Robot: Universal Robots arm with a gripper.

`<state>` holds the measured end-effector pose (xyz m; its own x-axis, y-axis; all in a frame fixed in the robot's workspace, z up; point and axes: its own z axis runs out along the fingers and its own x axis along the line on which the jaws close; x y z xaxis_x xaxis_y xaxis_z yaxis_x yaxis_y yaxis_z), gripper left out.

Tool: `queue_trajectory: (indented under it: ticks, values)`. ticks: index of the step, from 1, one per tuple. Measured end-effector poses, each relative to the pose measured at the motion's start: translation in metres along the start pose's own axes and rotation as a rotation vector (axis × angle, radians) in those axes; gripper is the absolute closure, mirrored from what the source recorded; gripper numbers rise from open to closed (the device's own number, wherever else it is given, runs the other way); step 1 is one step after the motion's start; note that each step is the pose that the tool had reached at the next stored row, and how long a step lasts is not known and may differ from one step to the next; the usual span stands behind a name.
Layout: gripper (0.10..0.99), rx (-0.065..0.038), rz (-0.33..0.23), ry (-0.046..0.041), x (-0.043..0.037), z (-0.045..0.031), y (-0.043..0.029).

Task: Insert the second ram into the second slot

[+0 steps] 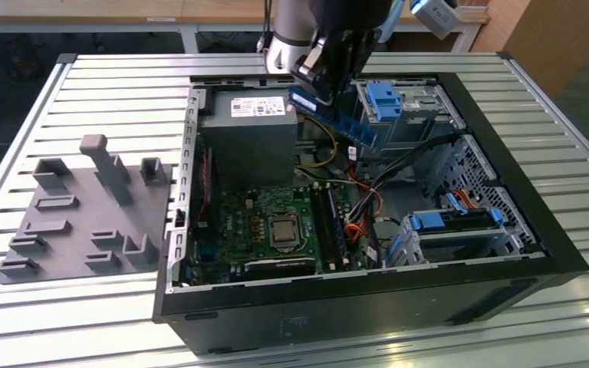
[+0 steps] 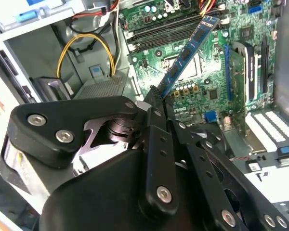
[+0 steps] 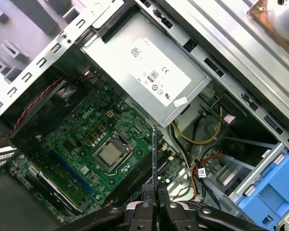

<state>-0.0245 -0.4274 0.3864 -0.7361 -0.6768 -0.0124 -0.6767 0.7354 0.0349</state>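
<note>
The second ram (image 1: 340, 123), a thin blue-green strip carrying dark chips, is held in the air above the open computer case (image 1: 540, 230), in the upper centre of the exterior view. It is seen tilted, clamped near its middle, with one end slanting down toward the inside of the case. In the second wrist view the strip (image 2: 185, 55) is shown by its broad face; in the first wrist view it (image 3: 154, 154) is seen edge-on as a narrow line. The gripper (image 1: 317, 83) is pressed together on the strip near its middle, pinching it between the fingertips, as shown in both wrist views (image 2: 154, 96) (image 3: 155, 192).

The strip is held clear of the memory slots (image 1: 328, 218), which lie as long dark channels just beside the processor (image 1: 282, 230) on the green motherboard (image 1: 223, 230), in the lower centre of the exterior view. No contact between strip and slots is seen.

A grey power supply (image 1: 248, 130) is mounted toward the exterior view's left of the strip, and blue drive brackets (image 1: 382, 100) stand toward the exterior view's right. Yellow cables (image 2: 84, 41) loop beside the power supply. The case rests on a slatted metal counter (image 1: 110, 84), on which a grey moulded tray (image 1: 80, 215) lies at the exterior view's left.
</note>
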Motion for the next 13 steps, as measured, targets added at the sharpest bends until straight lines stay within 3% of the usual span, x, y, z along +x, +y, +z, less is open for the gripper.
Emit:
queue_trajectory:
  ticks: [13]
  values:
    - [0.949, 0.004, 0.157, -0.0035, 0.0, 0.0005, 0.0]
